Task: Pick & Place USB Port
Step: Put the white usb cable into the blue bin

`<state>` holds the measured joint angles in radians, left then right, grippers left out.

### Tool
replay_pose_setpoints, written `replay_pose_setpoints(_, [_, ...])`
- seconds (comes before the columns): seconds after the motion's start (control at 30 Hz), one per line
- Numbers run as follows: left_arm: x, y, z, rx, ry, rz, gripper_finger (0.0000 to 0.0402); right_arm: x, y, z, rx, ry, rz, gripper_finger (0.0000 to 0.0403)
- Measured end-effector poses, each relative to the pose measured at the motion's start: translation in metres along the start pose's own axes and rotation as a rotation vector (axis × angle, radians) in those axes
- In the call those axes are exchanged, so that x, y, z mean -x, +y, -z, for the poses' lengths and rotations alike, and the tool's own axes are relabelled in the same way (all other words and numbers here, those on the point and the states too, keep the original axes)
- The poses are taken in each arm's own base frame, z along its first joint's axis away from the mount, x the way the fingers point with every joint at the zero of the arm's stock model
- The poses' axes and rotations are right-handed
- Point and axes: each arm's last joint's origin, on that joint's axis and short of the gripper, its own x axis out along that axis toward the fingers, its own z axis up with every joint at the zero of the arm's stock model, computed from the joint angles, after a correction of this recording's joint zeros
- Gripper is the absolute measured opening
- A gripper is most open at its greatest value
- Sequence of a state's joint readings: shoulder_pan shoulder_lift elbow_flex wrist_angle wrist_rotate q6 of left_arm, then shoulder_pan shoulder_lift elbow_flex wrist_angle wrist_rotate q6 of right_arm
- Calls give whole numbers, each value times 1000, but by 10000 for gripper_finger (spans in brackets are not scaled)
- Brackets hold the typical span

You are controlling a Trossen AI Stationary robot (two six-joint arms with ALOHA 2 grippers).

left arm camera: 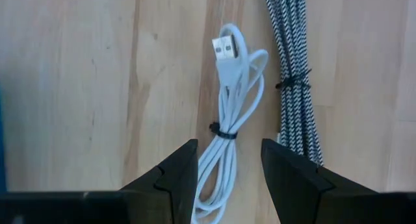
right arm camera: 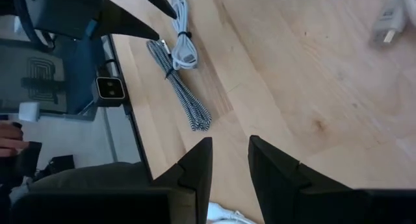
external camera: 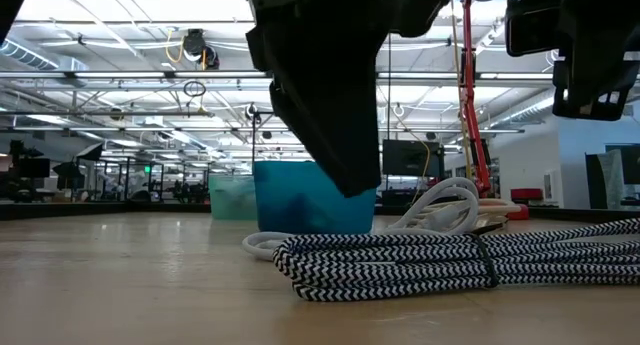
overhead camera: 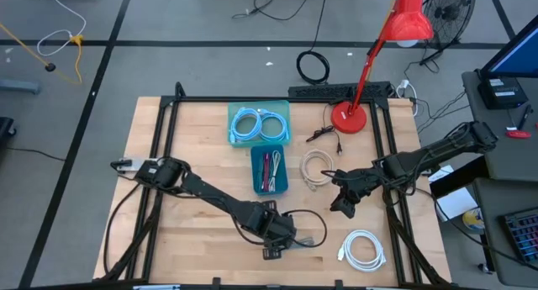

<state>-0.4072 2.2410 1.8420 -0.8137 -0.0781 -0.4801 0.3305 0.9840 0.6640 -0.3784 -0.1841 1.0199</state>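
A white USB cable (left arm camera: pixel 227 113), bundled with a small tie, lies flat on the wooden table with its metal plug (left arm camera: pixel 224 49) pointing away from my left gripper. My left gripper (left arm camera: pixel 224 178) is open and hovers over the cable near the table's near edge (overhead camera: pixel 282 238), one finger on either side of the bundle, touching nothing. A black-and-white braided cable (left arm camera: pixel 294 87) lies right beside the white one (external camera: pixel 400 265). My right gripper (right arm camera: pixel 231 162) is open above bare wood right of centre (overhead camera: pixel 345 199).
A teal bin (overhead camera: pixel 271 171) with bundled cables and a light-blue bin (overhead camera: pixel 259 123) with a coiled cable sit at the table's middle. Two white cable coils (overhead camera: pixel 318 168) (overhead camera: pixel 363 248), a small dark cable (overhead camera: pixel 324 134) and a red lamp base (overhead camera: pixel 349 116) lie to the right.
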Motion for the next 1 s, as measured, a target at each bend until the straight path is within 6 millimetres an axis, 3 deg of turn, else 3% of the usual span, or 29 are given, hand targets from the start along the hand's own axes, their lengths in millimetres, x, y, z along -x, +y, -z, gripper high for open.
replay_pose_setpoints(0.27, [-1,3,-1,10,9,16,170,0,1,0,-5,-5,-5,90])
replay_pose_setpoints(0.43, [-15,1,4,29,64,39,170,0,1,1,0,-9,-4,90])
replay_pose_setpoints(0.73, [-23,3,4,85,68,9,168,-1,4,4,10,-21,2,90])
replay_pose_setpoints(0.83, [-23,8,2,113,65,1,146,-1,4,3,10,-28,3,90])
replay_pose_setpoints(1.0, [-24,17,-3,144,71,11,65,-1,4,3,12,-31,5,90])
